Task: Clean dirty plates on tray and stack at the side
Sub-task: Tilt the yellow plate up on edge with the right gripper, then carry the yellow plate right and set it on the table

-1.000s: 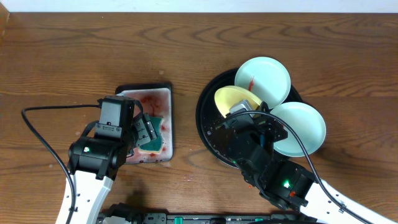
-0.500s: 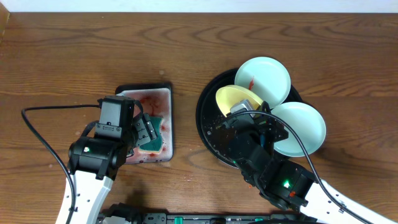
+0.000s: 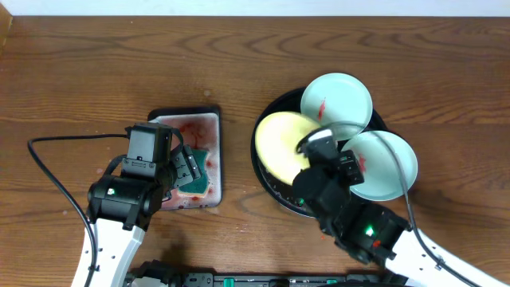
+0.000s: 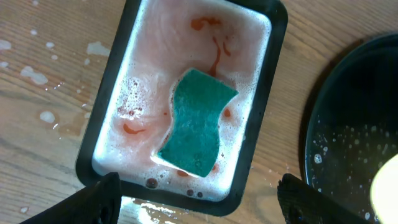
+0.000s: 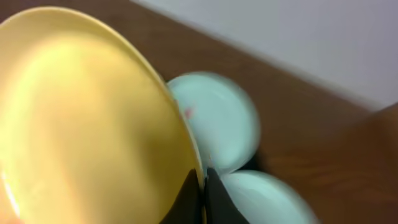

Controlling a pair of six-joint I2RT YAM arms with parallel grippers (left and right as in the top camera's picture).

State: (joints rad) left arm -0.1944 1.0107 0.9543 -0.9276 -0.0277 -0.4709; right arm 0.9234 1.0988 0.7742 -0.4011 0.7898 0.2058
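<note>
Pale yellow round plate (image 3: 279, 145) pinched at the rim by the right gripper (image 5: 203, 194), jaws clamped down on the edge. Tipped up steeply over the left half of the large round black tray (image 3: 268, 188).

Two more on the same tray. Far mint-white round plate (image 3: 338, 100) with a red smear, poking past the back rim. Near mint-white round plate (image 3: 386, 167) hanging out over the right rim. Tray floor wet, speckled with suds.

Off to the left, small black rectangular basin (image 4: 258, 124) holding pinkish foamy water and a green sponge (image 4: 196, 124) lying flat in the middle. Left gripper (image 3: 190, 167) hovering over it, jaws spread wide, holding nothing.

Only a narrow strip of brown wood-grain tabletop (image 3: 239, 159) between basin and tray. Way more bare wood toward the far edge and out right of the tray. Splashes on the wood beside the basin.
</note>
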